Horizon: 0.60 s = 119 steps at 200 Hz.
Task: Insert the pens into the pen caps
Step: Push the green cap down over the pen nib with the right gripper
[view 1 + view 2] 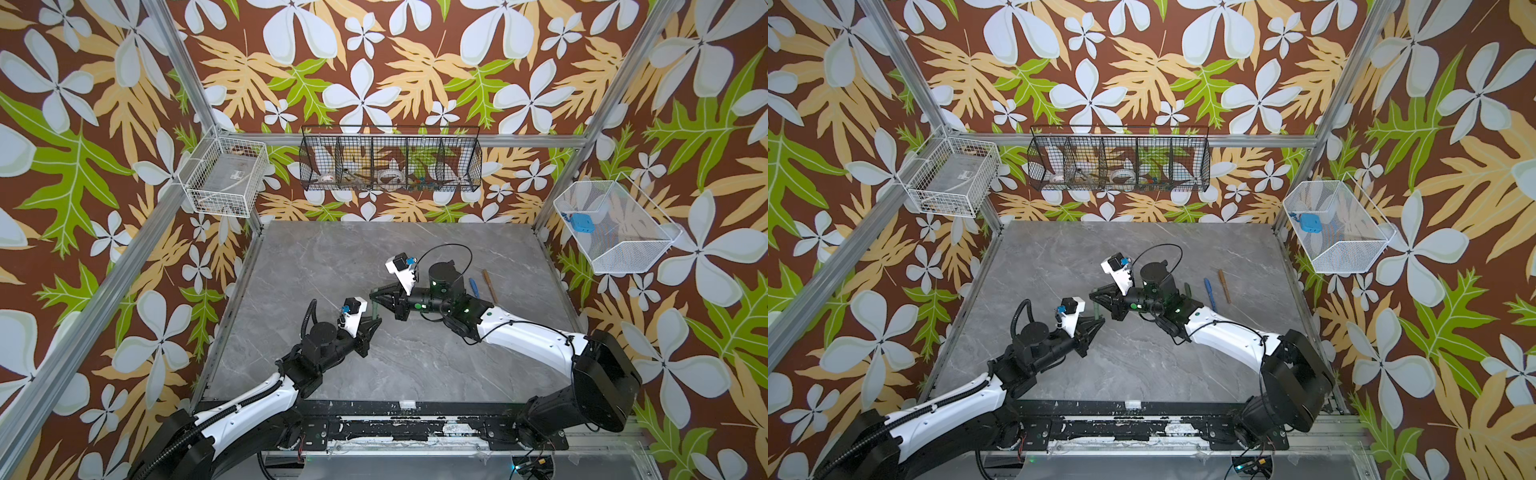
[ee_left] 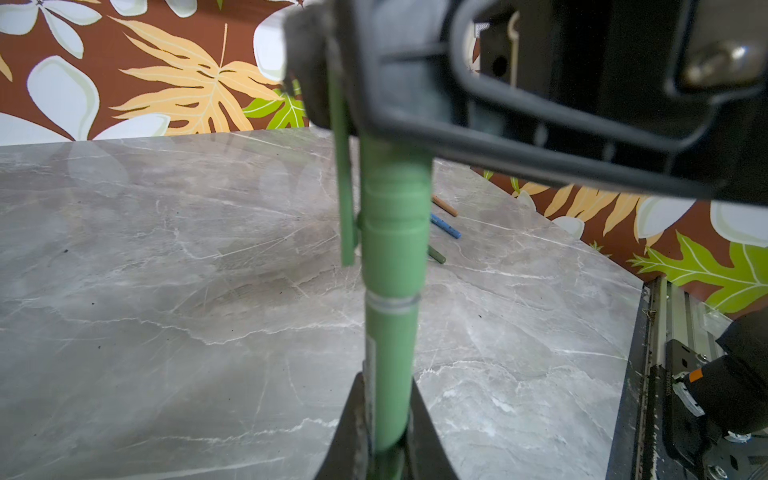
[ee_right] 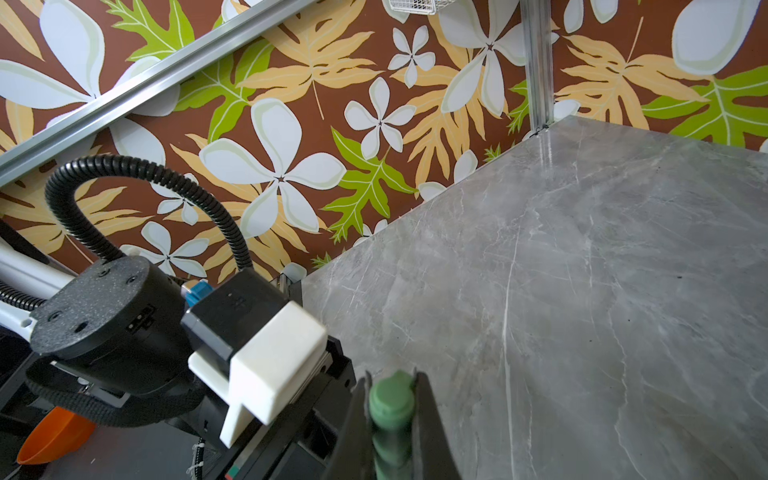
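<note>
Over on the left, the left gripper [image 1: 376, 322] is clamping tight on the lower barrel of a green pen [image 2: 390, 353], both fingers pressing the barrel from either side and the pen standing roughly upright, lifted clear above the grey marble table [image 1: 332, 270]. Moving up the barrel, the green cap [image 2: 395, 232] is sitting on the pen's upper end in one straight line with it, its clip hanging down alongside, and a thin pale ring is showing at the seam where cap and barrel are meeting. At the middle, the right gripper [image 3: 392, 388] is reaching across from the right and pinching that cap, its jaws drawn in against the cap's sides, the rounded cap end poking out between the fingertips in the right wrist view. So both grippers are holding the same pen, nearly nose to nose near the centre of the table in both top views. Further right, three more are lying flat on the table, close together and well apart from the grippers: a second green pen [image 2: 436, 254], a blue pen [image 1: 1209, 294] and then an orange-brown pen [image 1: 1224, 286] nearest the right edge; whether those are wearing caps I cannot tell
</note>
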Each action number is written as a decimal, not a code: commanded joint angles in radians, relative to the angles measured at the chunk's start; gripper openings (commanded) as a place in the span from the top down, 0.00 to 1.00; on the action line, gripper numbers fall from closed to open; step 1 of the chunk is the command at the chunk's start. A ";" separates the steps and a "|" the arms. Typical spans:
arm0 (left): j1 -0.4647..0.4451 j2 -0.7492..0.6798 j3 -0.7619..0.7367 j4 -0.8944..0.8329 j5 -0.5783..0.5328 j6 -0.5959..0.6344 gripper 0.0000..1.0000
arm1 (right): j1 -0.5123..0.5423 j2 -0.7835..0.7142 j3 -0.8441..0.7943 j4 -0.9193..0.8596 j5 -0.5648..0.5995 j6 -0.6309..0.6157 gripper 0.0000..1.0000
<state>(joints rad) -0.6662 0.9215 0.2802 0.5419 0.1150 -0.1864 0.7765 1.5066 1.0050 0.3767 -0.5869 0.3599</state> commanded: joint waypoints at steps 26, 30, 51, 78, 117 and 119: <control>0.001 -0.007 0.079 0.160 -0.095 -0.002 1.00 | 0.002 -0.026 0.011 -0.140 -0.047 -0.061 1.00; 0.002 -0.003 0.083 0.178 -0.101 0.002 1.00 | 0.001 -0.029 0.011 -0.154 -0.045 -0.068 1.00; 0.002 0.031 0.108 0.273 -0.116 0.029 1.00 | -0.003 -0.048 0.017 -0.229 -0.030 -0.108 1.00; 0.003 0.083 0.163 0.335 -0.111 0.055 1.00 | -0.010 -0.075 -0.005 -0.295 -0.007 -0.140 1.00; 0.016 0.130 0.204 0.450 -0.096 0.054 1.00 | -0.011 -0.089 -0.061 -0.329 0.024 -0.156 1.00; 0.017 0.131 0.206 0.456 -0.094 0.054 1.00 | -0.012 -0.089 -0.064 -0.329 0.027 -0.157 1.00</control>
<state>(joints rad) -0.6674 1.0485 0.4400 0.5819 0.1085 -0.1036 0.7582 1.4059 0.9825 0.3489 -0.4870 0.2211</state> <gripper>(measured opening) 0.131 0.079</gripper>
